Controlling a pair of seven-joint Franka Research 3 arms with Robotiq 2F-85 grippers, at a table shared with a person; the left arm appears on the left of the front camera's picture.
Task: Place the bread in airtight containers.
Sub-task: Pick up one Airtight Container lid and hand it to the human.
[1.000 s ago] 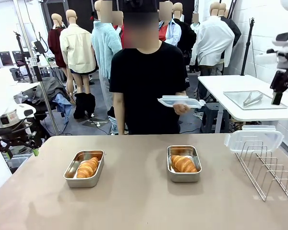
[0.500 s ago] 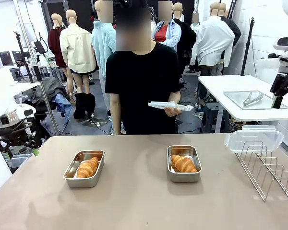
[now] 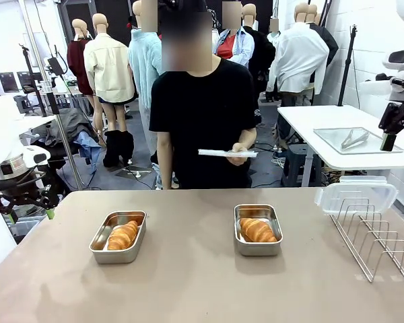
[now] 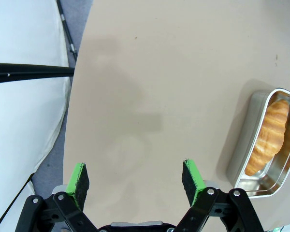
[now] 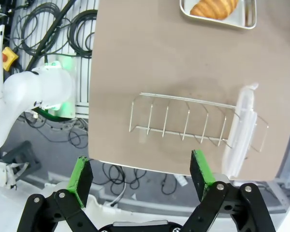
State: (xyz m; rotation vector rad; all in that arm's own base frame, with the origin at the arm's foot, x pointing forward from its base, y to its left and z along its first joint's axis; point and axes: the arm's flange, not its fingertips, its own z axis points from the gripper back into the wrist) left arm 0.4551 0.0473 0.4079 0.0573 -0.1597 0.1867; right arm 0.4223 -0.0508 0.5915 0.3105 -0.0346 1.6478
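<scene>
Bread step looks done: left tin (image 3: 97, 246) holds croissant (image 3: 123, 235), right tin (image 3: 258, 250) holds second croissant (image 3: 257, 230), on counter (image 3: 188, 289). Left hand (image 4: 135, 174) and right hand (image 5: 140, 169) fingers apart, empty. Next: lids. Person holds lid (image 3: 227, 153), spare lid (image 3: 355, 197) on rack (image 3: 377, 249).

text: none legible | labels: none | brands: none | numbers: none | signs: none

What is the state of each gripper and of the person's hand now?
Left gripper: open, empty.
Right gripper: open, empty.
Person's hand: holding a lid.
</scene>
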